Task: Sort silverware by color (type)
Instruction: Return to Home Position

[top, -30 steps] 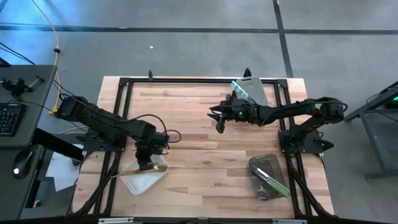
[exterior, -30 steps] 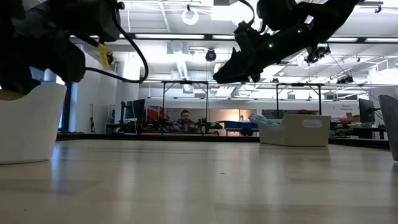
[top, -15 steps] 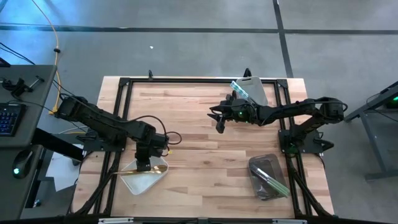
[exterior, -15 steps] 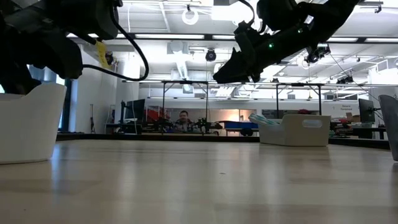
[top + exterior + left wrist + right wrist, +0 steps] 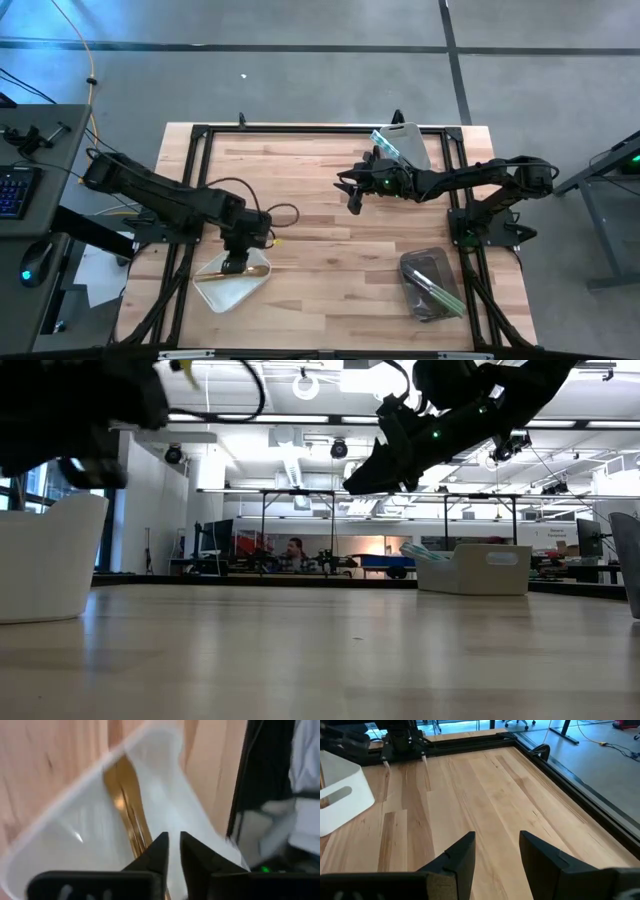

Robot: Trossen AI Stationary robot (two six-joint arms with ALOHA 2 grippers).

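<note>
Left gripper (image 5: 172,851) hovers over the white tray (image 5: 214,291) with fingers slightly parted and empty, gold silverware (image 5: 127,810) lying inside (right gripper (image 5: 496,851), open, waits mid-table); a low retreat risks clipping the rim and tipping pieces out.

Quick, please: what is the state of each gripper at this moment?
Left gripper: jaws slightly open, holding nothing, above the gold silverware in the white tray.
Right gripper: jaws open, empty, over the table.
</note>
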